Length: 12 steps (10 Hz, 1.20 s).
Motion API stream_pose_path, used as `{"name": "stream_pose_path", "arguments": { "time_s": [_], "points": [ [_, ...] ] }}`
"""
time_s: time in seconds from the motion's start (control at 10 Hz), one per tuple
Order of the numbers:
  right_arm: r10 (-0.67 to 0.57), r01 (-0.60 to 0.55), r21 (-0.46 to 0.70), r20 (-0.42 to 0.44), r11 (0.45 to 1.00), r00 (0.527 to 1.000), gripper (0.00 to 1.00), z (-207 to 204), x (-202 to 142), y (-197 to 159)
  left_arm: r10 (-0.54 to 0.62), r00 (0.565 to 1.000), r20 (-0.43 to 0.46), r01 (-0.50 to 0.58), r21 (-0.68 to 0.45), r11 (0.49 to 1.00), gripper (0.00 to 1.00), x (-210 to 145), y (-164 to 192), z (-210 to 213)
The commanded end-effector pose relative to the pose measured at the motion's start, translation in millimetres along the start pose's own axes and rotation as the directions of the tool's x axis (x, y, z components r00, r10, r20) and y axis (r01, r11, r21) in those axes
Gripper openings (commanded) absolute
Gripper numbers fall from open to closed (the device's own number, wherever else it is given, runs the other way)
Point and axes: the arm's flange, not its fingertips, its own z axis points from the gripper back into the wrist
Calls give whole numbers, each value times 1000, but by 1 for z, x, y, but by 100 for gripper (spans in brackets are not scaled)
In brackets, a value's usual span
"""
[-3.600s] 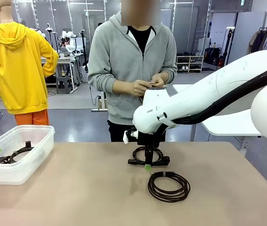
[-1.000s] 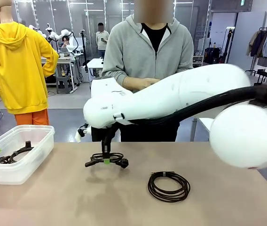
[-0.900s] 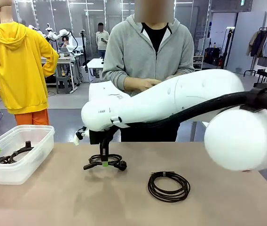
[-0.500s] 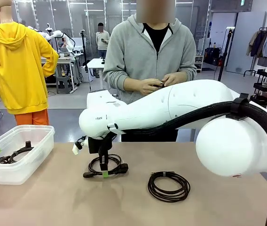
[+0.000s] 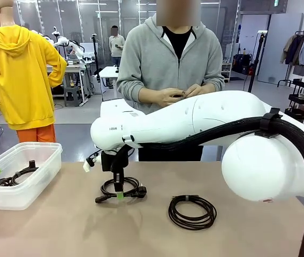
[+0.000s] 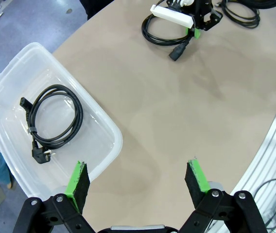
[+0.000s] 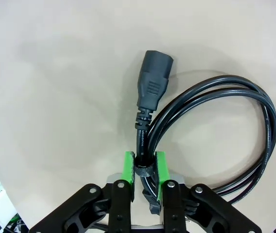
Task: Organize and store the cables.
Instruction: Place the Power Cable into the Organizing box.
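Note:
One coiled black cable [image 5: 124, 188] lies on the tan table [image 5: 61, 230] left of centre. My right gripper [image 5: 119, 194] points down over it. In the right wrist view the green pads [image 7: 129, 162] flank the tied part of this cable [image 7: 215, 111] with a thin gap, so the right gripper [image 7: 145, 158] is slightly open. A second coiled cable [image 5: 192, 212] lies to the right on the table. Another cable [image 6: 53, 121] rests inside the clear plastic bin [image 6: 2, 82]. My left gripper [image 6: 138, 177] hangs open and empty above the bin's near edge.
The bin [image 5: 21, 199] stands at the table's left edge. A person in a grey hoodie stands at the far side, both hands [image 5: 173, 96] together at chest height holding something small. The table's rounded edge [image 6: 274, 131] runs near the left gripper.
My right arm carried the cable leftward and set it down on the table. Its jaws have loosened around the tied part. The left gripper stayed still.

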Motion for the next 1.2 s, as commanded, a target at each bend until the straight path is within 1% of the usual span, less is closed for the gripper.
{"name": "stream_pose_path", "arguments": {
  "time_s": [0.0,0.1,0.2,0.3,0.4,0.5,0.6,0.7,0.8,0.9,1.0,1.1],
  "points": [
    [-6,6,28,8,1000,1000,53,6,5,-4,9,1000,-2,-9,7,1000,100,2,-1,0],
    [-9,8,32,27,999,1000,72,12,1,-3,9,1000,-2,-9,7,1000,100,2,-1,0],
    [-18,17,29,41,999,999,83,18,-6,-1,9,1000,-2,-9,7,1000,100,2,-1,0],
    [-24,22,34,62,999,998,100,24,-15,0,9,1000,-2,-9,7,1000,100,2,-1,0],
    [-28,25,37,82,999,996,100,31,-24,0,0,1000,0,0,0,1000,100,0,0,0],
    [-31,28,32,107,999,994,100,40,-35,1,-94,995,30,91,86,992,100,-6,-17,39],
    [-41,37,30,139,999,989,89,53,-52,4,-155,988,-16,156,152,976,100,6,-37,65],
    [-56,53,17,189,998,980,98,69,-76,7,-211,977,-30,213,158,964,100,26,-49,69],
    [-68,72,-6,258,997,964,100,88,-107,16,-259,965,-45,262,140,955,100,47,-56,63],
    [-102,117,-30,319,993,942,100,107,-146,28,-287,954,-86,296,135,945,100,69,-58,54],
    [-125,151,-33,404,988,906,100,125,-192,48,-331,934,-135,344,86,935,100,95,-63,40],
    [-111,164,-78,455,983,884,100,138,-234,67,-360,914,-187,380,80,922,100,120,-65,24]
  ]
}}
